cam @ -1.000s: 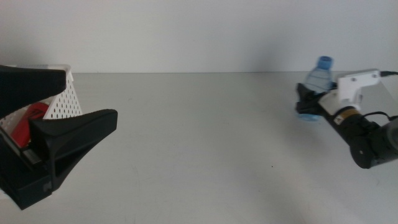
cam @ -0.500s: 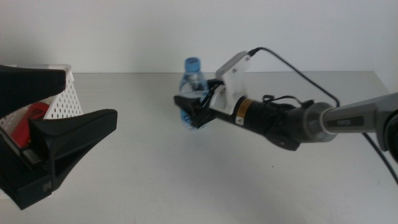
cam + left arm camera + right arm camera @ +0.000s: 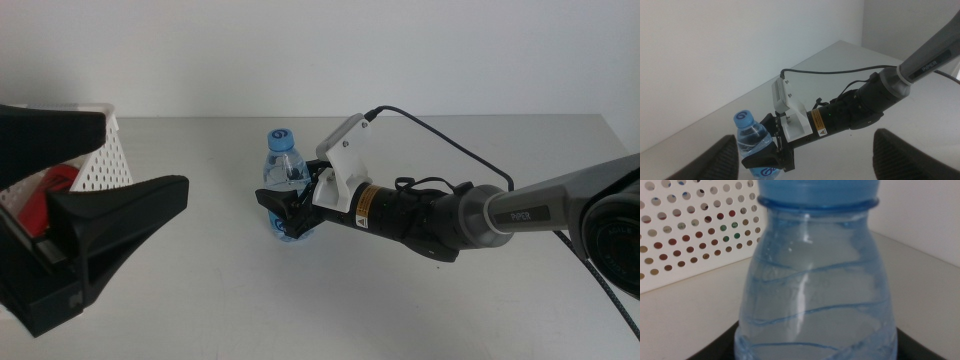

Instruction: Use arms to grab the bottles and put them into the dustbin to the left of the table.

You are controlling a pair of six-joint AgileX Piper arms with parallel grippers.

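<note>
The only item I recorded outside the work was the wall [image 3: 320, 50]. In my middle view it was plain, pale and unmarked, spanning the full width of the background. In my left wrist view it met a greyer wall section [image 3: 910, 25] at a vertical corner. My right wrist view showed a plain pale patch of it.

Water bottle [image 3: 815, 280] is seen as clear, glossy ribbed plastic with a smooth blue cap [image 3: 281, 137]; it is clamped in the right gripper [image 3: 287, 208], whose jaws are finished in matt black plastic. Dustbin [image 3: 103, 160] is made of white perforated plastic, and the table [image 3: 300, 300] is finished smooth, matt light grey. Left gripper [image 3: 802, 160] fingers are matt black too; the right arm's camera bracket [image 3: 790, 112] is plain white plastic.
</note>
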